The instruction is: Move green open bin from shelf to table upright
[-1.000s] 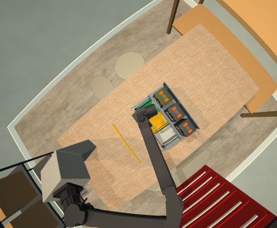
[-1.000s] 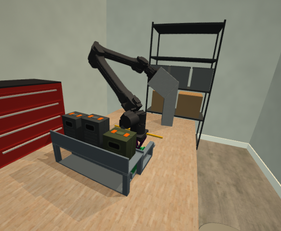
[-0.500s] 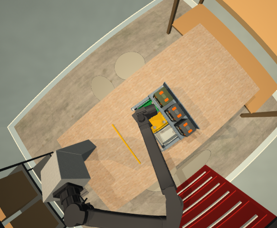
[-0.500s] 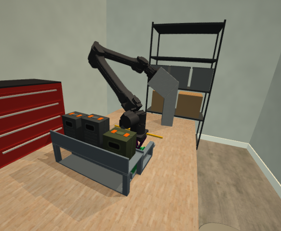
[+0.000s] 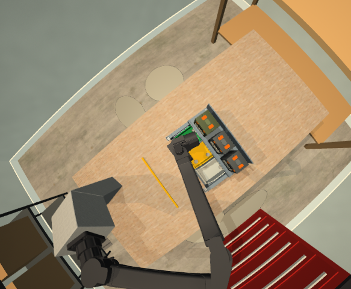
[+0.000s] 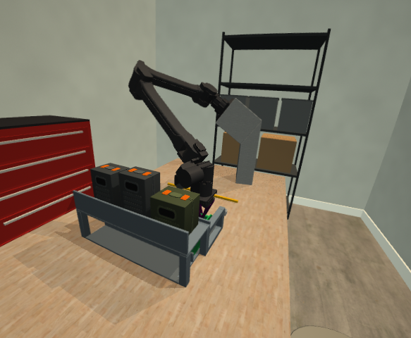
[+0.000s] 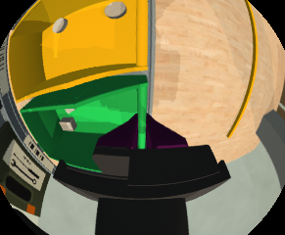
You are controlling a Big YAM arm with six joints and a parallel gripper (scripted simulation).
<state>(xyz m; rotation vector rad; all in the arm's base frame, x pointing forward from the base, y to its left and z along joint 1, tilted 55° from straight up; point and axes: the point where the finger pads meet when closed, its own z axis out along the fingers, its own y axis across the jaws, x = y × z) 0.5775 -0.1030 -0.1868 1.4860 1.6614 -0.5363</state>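
The green open bin (image 7: 93, 124) sits in the low grey shelf (image 5: 209, 146) on the table, at the shelf's end slot next to a yellow bin (image 7: 83, 33). A small grey part (image 7: 68, 124) lies inside the green bin. In the overhead view only a sliver of the green bin (image 5: 186, 131) shows beside my wrist. My gripper (image 7: 142, 117) is shut on the green bin's front wall, with purple fingertips on either side of the rim. In the side view the gripper (image 6: 204, 210) reaches down behind the shelf's end.
A white bin (image 5: 211, 172) sits beside the yellow bin (image 5: 201, 154). Three dark cases with orange latches (image 5: 220, 141) fill the shelf's back row. A yellow rod (image 5: 159, 181) lies on the table. A red drawer cabinet (image 6: 30, 170) and a tall black rack (image 6: 271, 109) stand at the table's sides.
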